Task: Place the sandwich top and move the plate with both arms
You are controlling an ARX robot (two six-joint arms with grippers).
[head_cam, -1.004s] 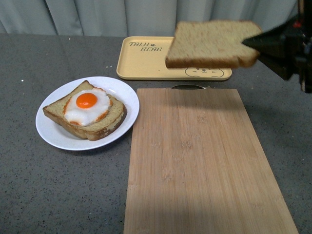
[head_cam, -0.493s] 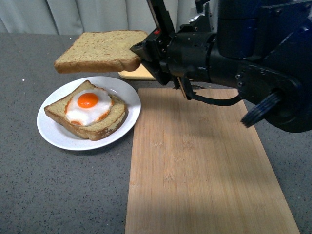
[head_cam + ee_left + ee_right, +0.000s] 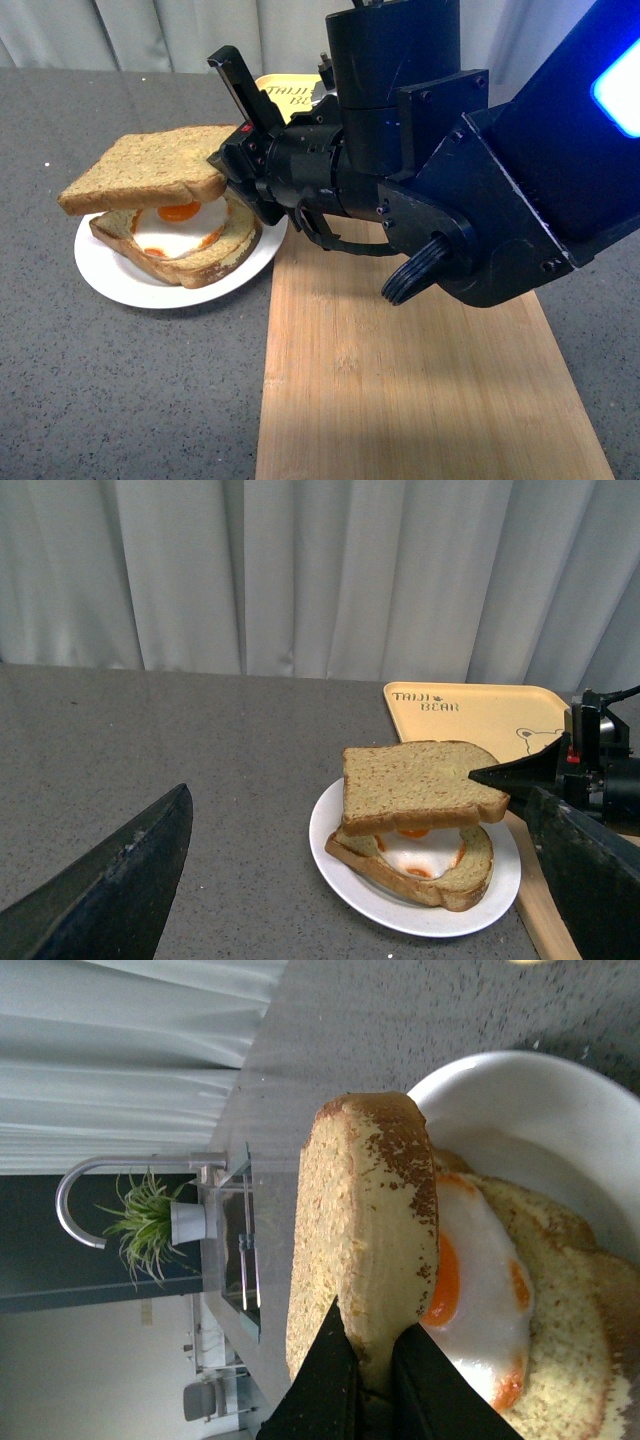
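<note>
The sandwich top (image 3: pixel 145 168) is a plain tan slice held flat just above the egg slice (image 3: pixel 190 245) on the white plate (image 3: pixel 120 280). My right gripper (image 3: pixel 228 165) is shut on its right edge. The right wrist view shows the slice (image 3: pixel 365 1230) pinched between the black fingers (image 3: pixel 325 1380), with the fried egg (image 3: pixel 480 1290) right beside it. In the left wrist view the sandwich top (image 3: pixel 415 785) hovers over the egg slice on the plate (image 3: pixel 400 910). My left gripper (image 3: pixel 365 880) is open, short of the plate, fingers wide apart.
A bamboo cutting board (image 3: pixel 400 380) lies right of the plate. A yellow bear-print tray (image 3: pixel 285 92) sits behind, mostly hidden by the right arm; it also shows in the left wrist view (image 3: pixel 480 710). Grey curtains hang at the back.
My right arm swung left and down with the sandwich top, from over the yellow tray to just above the egg slice on the plate.
</note>
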